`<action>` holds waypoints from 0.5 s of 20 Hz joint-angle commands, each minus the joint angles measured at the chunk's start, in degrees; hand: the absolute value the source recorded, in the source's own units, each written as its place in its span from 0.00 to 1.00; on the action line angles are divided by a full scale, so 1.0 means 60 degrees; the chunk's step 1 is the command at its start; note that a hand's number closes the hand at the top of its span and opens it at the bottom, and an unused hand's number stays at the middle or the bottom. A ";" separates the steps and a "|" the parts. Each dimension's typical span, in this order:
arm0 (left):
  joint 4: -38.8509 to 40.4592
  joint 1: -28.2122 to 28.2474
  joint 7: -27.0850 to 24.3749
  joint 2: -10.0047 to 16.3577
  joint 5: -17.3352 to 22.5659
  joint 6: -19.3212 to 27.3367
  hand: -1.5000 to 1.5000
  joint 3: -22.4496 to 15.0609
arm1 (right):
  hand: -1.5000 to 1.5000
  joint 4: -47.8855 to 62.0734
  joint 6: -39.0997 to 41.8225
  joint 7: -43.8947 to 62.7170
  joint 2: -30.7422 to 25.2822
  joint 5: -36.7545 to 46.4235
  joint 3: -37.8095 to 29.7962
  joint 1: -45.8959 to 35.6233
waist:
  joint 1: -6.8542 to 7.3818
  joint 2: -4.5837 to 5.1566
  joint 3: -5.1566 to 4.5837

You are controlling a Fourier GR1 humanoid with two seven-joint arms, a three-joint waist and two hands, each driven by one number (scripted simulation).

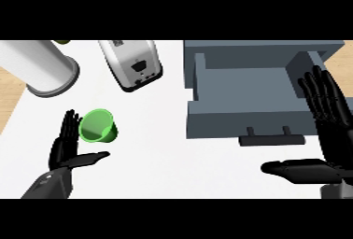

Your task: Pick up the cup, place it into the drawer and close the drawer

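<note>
Cup (98,125) is seen on the counter (165,168), just beside the left hand (67,147) — fingers straight, nothing held. Right hand (328,126) is spread, empty, by the open drawer (228,121). Left fingers should be curled round the cup wall — thumb opposite.

Left hand (67,148) near counter's (165,158) front-left corner: fingers straight, pointing away, thumb spread rightward. Left forearm (48,184) enters from the lower edge. Right hand (331,149) at counter's right edge: fingers straight, thumb splayed leftward.
</note>
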 commanded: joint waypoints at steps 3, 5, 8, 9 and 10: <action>0.0018 -0.0105 -0.0814 -0.0254 0.0168 -0.0861 0.00 0.0156 | 0.00 -0.0076 -0.0093 0.0199 0.0158 -0.0013 0.0133 -0.0110 | -0.0068 0.0032 -0.0015; -0.0026 -0.0234 -0.0626 -0.0423 0.0047 -0.0949 0.00 -0.0011 | 0.00 -0.0435 -0.0160 0.0495 0.0193 0.0085 0.0260 0.0014 | -0.0031 -0.0009 -0.0003; -0.0049 -0.0383 -0.0507 -0.0308 0.0153 -0.1502 0.00 0.0070 | 0.00 0.0026 -0.0110 0.0445 0.0066 0.0066 0.0109 -0.0285 | -0.0053 0.0032 -0.0012; -0.0063 -0.0557 -0.0281 -0.0130 0.0225 -0.1725 0.00 0.0129 | 0.00 -0.0084 -0.0098 0.0486 0.0031 -0.0072 -0.0020 -0.0266 | -0.0084 0.0032 -0.0012; -0.0128 -0.0239 -0.0751 -0.0490 0.0137 -0.1751 0.00 0.0017 | 0.00 0.0106 -0.0115 0.0235 0.0191 0.0005 0.0154 -0.0292 | -0.0032 0.0030 -0.0009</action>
